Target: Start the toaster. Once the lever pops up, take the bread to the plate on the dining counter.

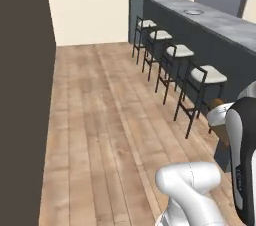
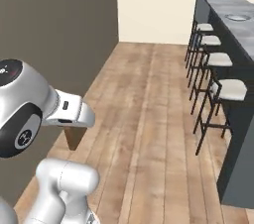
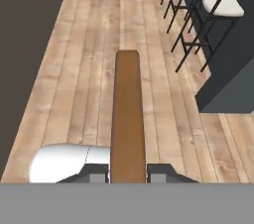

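in the hand view the gripper (image 3: 128, 172) is closed on the bread (image 3: 127, 119), one dark finger tip pressed against each flat side of the slice, which is seen edge-on as a long brown strip running away from the camera. below it lies the wooden plank floor (image 3: 84, 69). in the right base view the bread (image 2: 74, 137) hangs as a brown wedge under the white hand, well above the floor, beside the dark brown wall (image 2: 54, 34). in the left base view a small brown piece of it (image 1: 218, 103) shows beside the arm's white and black links at the right edge. the dining counter (image 1: 220, 22) runs along the right side of the room, well apart from the held slice, with four white-seated black stools (image 1: 180, 52) lined up against its dark base. the plate (image 1: 193, 12) sits on the counter's top toward its far end, and in the right base view the plate (image 2: 237, 17) lies there too.
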Robot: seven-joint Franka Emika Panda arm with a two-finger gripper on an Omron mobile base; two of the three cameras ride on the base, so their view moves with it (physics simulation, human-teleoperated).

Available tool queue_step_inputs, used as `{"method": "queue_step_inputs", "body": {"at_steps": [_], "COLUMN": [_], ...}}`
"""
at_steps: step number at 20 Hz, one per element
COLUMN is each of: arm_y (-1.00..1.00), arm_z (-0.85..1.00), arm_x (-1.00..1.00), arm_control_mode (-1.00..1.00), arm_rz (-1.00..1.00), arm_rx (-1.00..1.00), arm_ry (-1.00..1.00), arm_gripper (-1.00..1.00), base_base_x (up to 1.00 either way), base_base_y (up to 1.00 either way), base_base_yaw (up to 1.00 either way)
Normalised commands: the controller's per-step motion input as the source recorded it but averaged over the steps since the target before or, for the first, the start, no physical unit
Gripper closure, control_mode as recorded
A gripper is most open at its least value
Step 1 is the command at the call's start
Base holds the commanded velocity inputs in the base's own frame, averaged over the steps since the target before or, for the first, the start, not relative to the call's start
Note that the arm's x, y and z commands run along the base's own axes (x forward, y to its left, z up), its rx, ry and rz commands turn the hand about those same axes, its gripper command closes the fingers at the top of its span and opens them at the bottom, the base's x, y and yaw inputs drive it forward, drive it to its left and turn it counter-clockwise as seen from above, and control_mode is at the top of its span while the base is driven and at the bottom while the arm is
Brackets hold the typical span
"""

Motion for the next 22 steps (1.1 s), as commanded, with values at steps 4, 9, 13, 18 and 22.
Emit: {"method": "queue_step_inputs", "body": {"at_steps": [4,9,13,18,22], "arm_y": [0.0,0.0,0.0,0.0,0.0], "arm_z": [0.0,0.0,0.0,0.0,0.0], "arm_x": [0.0,0.0,0.0,0.0,0.0], "arm_control_mode": [1.0,1.0,1.0,1.0,1.0], "arm_rz": [0.0,0.0,0.0,0.0,0.0], "arm_rx": [0.0,0.0,0.0,0.0,0.0], "arm_ry": [0.0,0.0,0.0,0.0,0.0], "arm_gripper": [1.0,1.0,1.0,1.0,1.0], "base_base_x": [0.99,1.0,1.0,1.0,0.99], "base_base_y": [0.68,0.66,0.64,0.7,0.86], "base_base_yaw": [-0.61,-0.6,-0.54,-0.52,-0.59]}}
